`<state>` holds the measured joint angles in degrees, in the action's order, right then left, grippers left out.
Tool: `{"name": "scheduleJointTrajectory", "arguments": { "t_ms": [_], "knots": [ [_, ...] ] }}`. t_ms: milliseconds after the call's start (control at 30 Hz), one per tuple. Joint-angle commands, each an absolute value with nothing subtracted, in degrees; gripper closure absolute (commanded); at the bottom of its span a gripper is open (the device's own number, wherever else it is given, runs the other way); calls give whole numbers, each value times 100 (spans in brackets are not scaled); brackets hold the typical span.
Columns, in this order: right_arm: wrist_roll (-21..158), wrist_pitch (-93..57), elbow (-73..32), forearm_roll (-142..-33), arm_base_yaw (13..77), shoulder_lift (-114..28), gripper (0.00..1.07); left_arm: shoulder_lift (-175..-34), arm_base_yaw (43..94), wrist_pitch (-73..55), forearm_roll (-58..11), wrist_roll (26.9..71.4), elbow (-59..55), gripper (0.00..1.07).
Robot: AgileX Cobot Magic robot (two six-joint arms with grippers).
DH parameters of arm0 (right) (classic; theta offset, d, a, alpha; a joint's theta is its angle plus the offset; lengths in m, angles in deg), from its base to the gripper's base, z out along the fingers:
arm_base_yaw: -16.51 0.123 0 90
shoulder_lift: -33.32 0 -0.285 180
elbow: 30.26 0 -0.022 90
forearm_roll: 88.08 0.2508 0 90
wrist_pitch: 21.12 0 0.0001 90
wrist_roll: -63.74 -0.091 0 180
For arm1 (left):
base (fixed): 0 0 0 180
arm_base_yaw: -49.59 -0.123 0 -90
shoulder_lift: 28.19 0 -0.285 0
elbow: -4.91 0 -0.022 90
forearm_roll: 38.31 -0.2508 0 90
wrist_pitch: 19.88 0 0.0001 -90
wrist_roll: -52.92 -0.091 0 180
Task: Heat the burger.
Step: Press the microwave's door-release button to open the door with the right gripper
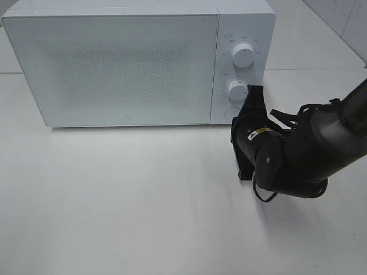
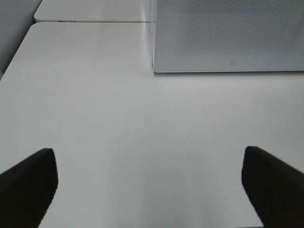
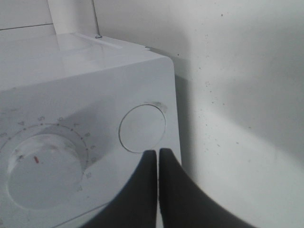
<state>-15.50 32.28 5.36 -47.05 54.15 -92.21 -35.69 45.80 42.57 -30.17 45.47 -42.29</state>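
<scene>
The burger is out of view. The white microwave (image 1: 114, 63) stands at the back of the table with its door closed. My right gripper (image 1: 252, 91) is shut with nothing in it, held in front of the control panel. In the right wrist view the right gripper (image 3: 158, 152) has its tips just short of the round button (image 3: 142, 128), beside the lower knob (image 3: 42, 168). My left gripper (image 2: 147, 156) is open and empty over bare table, near the microwave's front left corner (image 2: 154, 70).
The control panel has an upper knob (image 1: 243, 55) and a lower knob (image 1: 236, 89). The white table (image 1: 126, 200) stretches in front of the microwave. A tiled wall sits at the back right. The right arm (image 1: 309, 154) reaches in from the right.
</scene>
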Motion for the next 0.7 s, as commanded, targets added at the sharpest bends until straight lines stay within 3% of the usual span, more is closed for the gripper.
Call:
{"name": "scheduleJointTrajectory", "arguments": {
  "t_ms": [33, 700],
  "knots": [
    [-1407, 3142, 278, -4769, 5335, -9336, 107, -3540, 4569, 4199, -3000, 4553, -4229, 9],
    [-1269, 3108, -363, -4705, 5261, -9811, 107, -3540, 4569, 4199, -3000, 4553, -4229, 9]
  ]
}}
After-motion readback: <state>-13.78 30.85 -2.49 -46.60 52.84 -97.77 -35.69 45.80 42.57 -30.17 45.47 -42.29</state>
